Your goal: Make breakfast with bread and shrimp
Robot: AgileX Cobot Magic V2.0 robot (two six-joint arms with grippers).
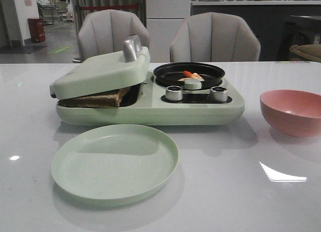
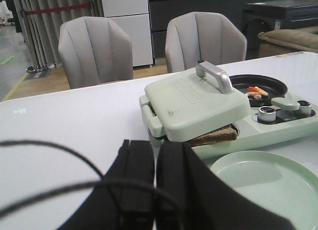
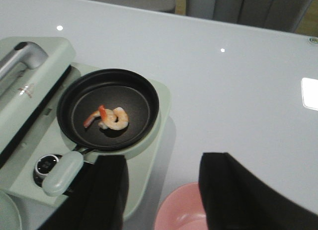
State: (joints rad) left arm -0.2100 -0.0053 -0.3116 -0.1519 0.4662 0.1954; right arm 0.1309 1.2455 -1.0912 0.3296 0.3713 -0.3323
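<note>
The bread lies flat under the tilted lid, a corner poking out toward the pan, where the curled shrimp sits with red tail up. Left hand is clenched, empty; right hand is spread, empty, above the pink bowl.

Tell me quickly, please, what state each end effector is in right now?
Left end effector: closed, holding nothing.
Right end effector: open, empty, above the pan and pink bowl.
</note>
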